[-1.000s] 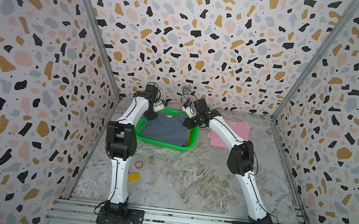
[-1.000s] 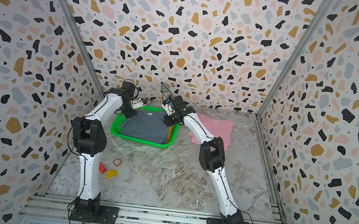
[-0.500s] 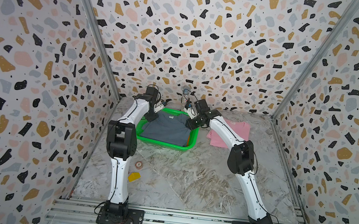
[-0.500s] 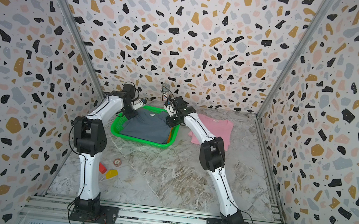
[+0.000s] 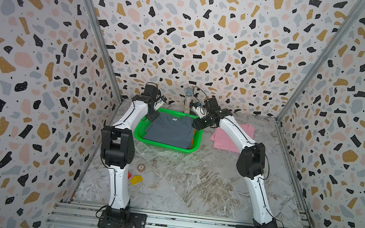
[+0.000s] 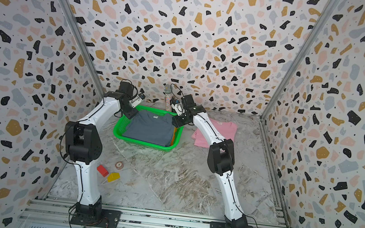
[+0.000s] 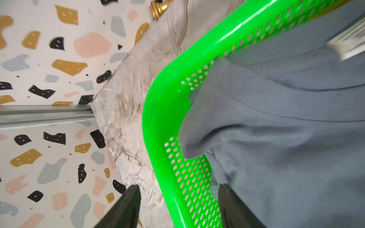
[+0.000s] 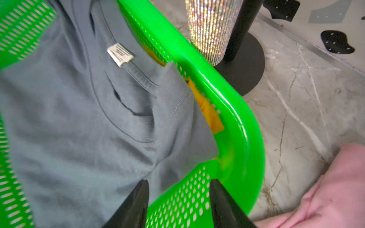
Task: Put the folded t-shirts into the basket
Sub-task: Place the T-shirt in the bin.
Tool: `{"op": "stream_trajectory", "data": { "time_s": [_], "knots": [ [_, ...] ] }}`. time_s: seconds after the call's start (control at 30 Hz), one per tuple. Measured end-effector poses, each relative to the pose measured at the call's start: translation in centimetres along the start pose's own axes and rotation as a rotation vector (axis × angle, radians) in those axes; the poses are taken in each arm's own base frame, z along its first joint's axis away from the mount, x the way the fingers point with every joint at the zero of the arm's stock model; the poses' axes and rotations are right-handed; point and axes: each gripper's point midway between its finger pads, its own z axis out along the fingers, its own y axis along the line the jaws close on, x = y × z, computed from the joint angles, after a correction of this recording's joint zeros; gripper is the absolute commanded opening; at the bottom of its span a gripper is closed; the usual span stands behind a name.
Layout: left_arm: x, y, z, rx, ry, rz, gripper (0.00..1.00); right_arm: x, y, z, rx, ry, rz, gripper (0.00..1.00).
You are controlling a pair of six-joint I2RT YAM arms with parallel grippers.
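Observation:
The green basket stands at the back of the table. A folded grey-blue t-shirt lies on top inside it, with an orange-yellow cloth edge showing beneath along one wall. The pink t-shirt lies on the table right of the basket. My left gripper is open astride the basket's left wall. My right gripper is open over the far right corner, holding nothing.
A glittery microphone on a black stand rises just behind the basket. A red block, a yellow block and a small round disc lie near the left arm's base. Patterned walls close in on three sides.
Both grippers have gone from shut to open, letting go of the grey-blue t-shirt's far corners. The shirt now rests in the basket.

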Motion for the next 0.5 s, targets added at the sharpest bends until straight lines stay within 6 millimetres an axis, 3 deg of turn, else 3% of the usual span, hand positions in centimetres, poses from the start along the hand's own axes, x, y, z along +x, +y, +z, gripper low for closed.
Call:
{"op": "stream_trajectory", "data": {
  "time_s": [0.1, 0.2, 0.37, 0.5],
  "knots": [
    [-1.2, -0.9, -0.9, 0.045, -0.054, -0.016, 0.67, -0.4, 1.0, -2.2, -0.057, -0.025, -0.011, 0.62],
    [-1.8, -2.5, -0.3, 0.102, -0.069, -0.024, 0.66, -0.3, 1.8, -4.6, -0.103, -0.041, -0.028, 0.64],
    [-2.6, -4.6, 3.5, 0.186, -0.042, -0.04, 0.66, 2.1, 1.7, -8.0, -0.111, -0.026, -0.058, 0.65],
    [-1.6, -6.1, 6.7, 0.225, 0.015, -0.037, 0.66, 5.4, 0.6, -10.1, -0.078, 0.014, -0.068, 0.68]
  ]
}}
